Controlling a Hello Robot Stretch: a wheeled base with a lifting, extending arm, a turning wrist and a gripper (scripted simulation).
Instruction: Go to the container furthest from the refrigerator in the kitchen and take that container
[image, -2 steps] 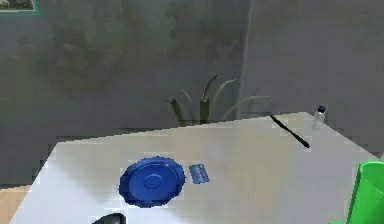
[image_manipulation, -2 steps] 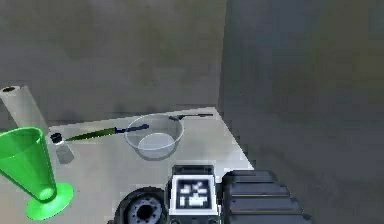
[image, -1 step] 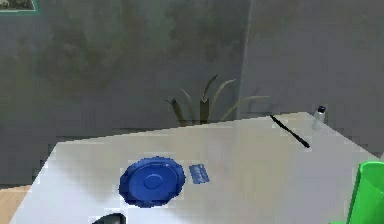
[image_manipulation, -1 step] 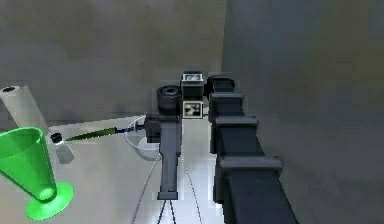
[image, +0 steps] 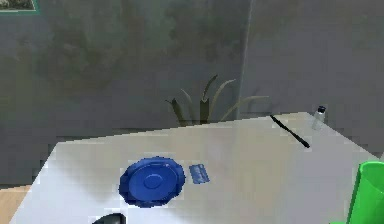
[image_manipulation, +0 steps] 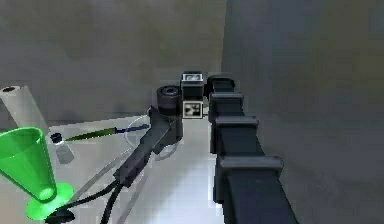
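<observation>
A bright green container shaped like a flared cup (image_manipulation: 30, 165) stands on the white table (image_manipulation: 185, 185) at the arm side view's left. Its side also appears at the forward view's right edge as a green wall (image: 370, 195). The dark arm (image_manipulation: 240, 150) rises from the bottom edge to two white marker squares (image_manipulation: 192, 95). From there the gripper (image_manipulation: 127, 178) slants down and left over the tabletop toward the green container. Objects lie on the table at and behind its far end, so I cannot tell whether it holds anything.
On the table (image: 260, 170) lie a blue plate (image: 152, 181), a small blue card (image: 199, 174), a black pen (image: 289, 131) and a small bottle (image: 320, 116). A plant (image: 208, 103) stands behind it. A white cylinder (image_manipulation: 14, 105) and a green stick (image_manipulation: 95, 132) sit beyond the green container.
</observation>
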